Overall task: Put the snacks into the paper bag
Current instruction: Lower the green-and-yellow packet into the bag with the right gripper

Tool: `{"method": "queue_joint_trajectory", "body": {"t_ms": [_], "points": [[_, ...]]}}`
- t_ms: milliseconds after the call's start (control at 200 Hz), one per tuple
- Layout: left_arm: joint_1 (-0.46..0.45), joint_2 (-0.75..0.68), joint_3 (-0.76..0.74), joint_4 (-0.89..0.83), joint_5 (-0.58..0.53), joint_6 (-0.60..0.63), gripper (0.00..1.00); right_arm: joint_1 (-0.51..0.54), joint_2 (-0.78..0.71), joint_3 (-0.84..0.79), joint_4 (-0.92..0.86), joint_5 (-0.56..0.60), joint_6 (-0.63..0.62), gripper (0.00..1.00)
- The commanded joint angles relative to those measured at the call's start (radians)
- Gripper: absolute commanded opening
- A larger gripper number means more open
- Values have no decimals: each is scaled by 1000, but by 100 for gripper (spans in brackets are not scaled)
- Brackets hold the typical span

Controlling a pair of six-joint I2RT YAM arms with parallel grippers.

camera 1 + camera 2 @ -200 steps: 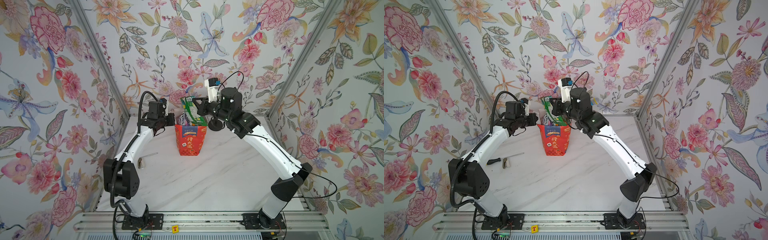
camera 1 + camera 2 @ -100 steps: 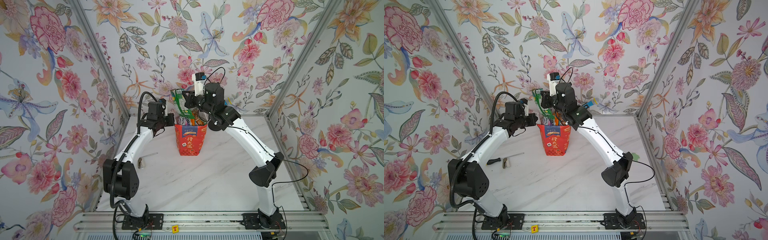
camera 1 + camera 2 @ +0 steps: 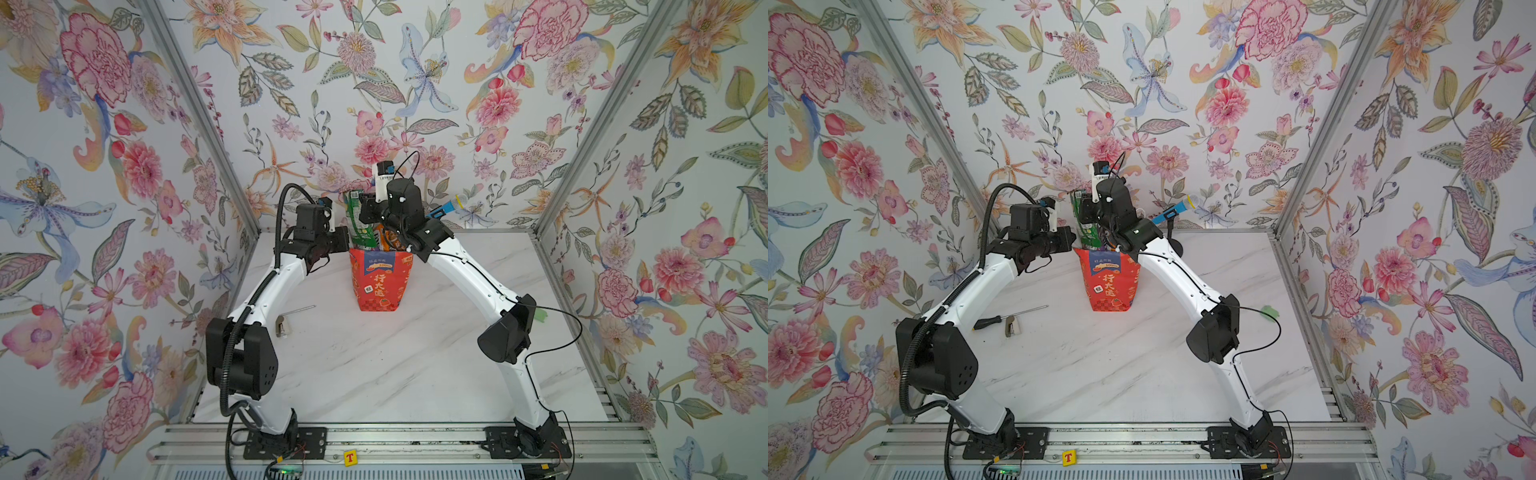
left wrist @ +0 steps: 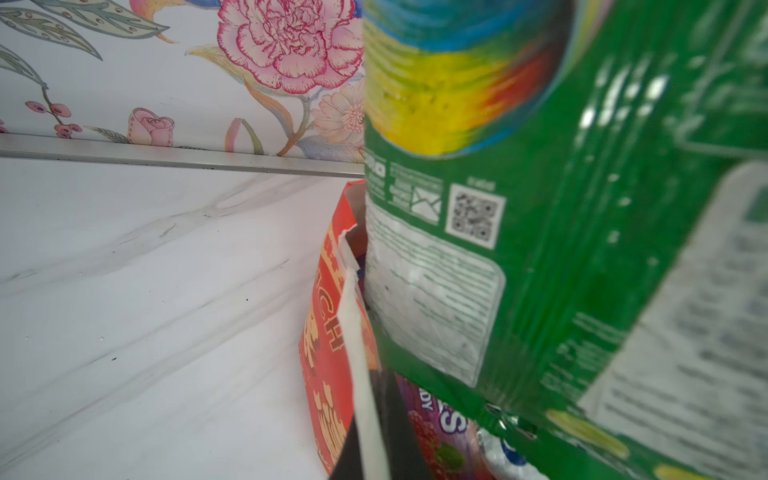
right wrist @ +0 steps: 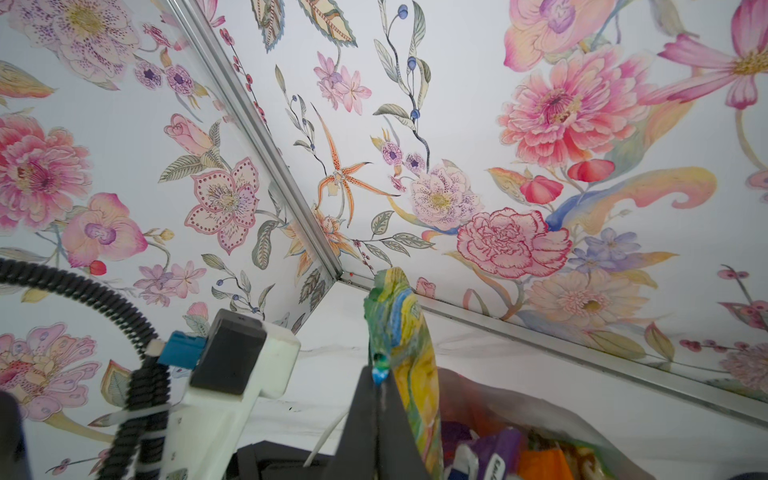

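Green packet (image 3: 358, 220) stands mostly proud of the paper bag (image 3: 379, 286), upright on the table (image 3: 374, 374) near the back wall and crowded with other packets (image 5: 498, 453). Right gripper (image 5: 377, 374): jaws clamped on the packet's top edge; left gripper (image 4: 374, 384): jaws pinched on the bag's rim. Risk: let go this high, the packet likely topples out; forced down, the rim may tear or the bag tip.

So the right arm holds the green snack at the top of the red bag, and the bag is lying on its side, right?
No, the paper bag is not on its side: it stands upright, as both top views show. The right gripper does hold the green snack at its top.
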State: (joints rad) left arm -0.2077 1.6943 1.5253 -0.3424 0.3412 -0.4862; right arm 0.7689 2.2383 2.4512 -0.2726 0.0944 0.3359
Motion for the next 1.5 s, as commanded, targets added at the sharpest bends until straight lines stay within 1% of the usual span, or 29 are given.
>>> {"method": "queue_joint_trajectory", "body": {"t_ms": [0, 65, 180, 240, 440, 651, 696, 726, 751, 831, 901, 956, 1041, 1091, 1201, 1266, 1341, 1491], "points": [[14, -16, -17, 4, 19, -7, 0, 40, -28, -28, 78, 91, -35, 0], [15, -16, -18, 5, 21, -6, 0, 61, -78, -146, 171, 122, -49, 0], [21, -20, -20, 6, 24, -6, 0, 90, -186, -403, 397, 202, -72, 0], [24, -22, -21, 7, 25, -4, 0, 96, -224, -489, 466, 229, -72, 0], [30, -22, -24, 10, 30, -4, 0, 93, -276, -631, 548, 232, -41, 0], [31, -22, -26, 13, 33, -6, 0, 93, -293, -673, 501, 223, -14, 0], [33, -22, -27, 13, 33, -6, 0, 92, -295, -678, 477, 215, -5, 3], [33, -21, -25, 13, 32, -5, 0, 93, -295, -679, 458, 207, 0, 7], [33, -21, -26, 13, 34, -5, 0, 91, -300, -679, 443, 197, 3, 12], [34, -22, -24, 14, 36, -5, 0, 88, -328, -684, 421, 181, -13, 34], [36, -24, -26, 11, 35, -3, 0, 75, -345, -658, 395, 161, -28, 51], [36, -26, -26, 12, 36, -2, 0, 51, -336, -603, 338, 123, -30, 56], [37, -26, -29, 14, 37, -2, 0, -1, -287, -472, 212, 17, 2, 57], [39, -27, -29, 14, 37, -3, 0, -30, -242, -365, 118, -47, 25, 57], [40, -30, -34, 16, 35, -5, 0, -70, -106, -98, -112, -120, 29, 58], [40, -30, -35, 17, 37, -6, 0, -93, -31, 25, -204, -188, 40, 58], [40, -30, -32, 16, 37, -5, 0, -116, 13, 79, -236, -274, 66, 57], [41, -30, -28, 13, 38, -3, 0, -116, 26, 80, -278, -301, 52, 57]]}}
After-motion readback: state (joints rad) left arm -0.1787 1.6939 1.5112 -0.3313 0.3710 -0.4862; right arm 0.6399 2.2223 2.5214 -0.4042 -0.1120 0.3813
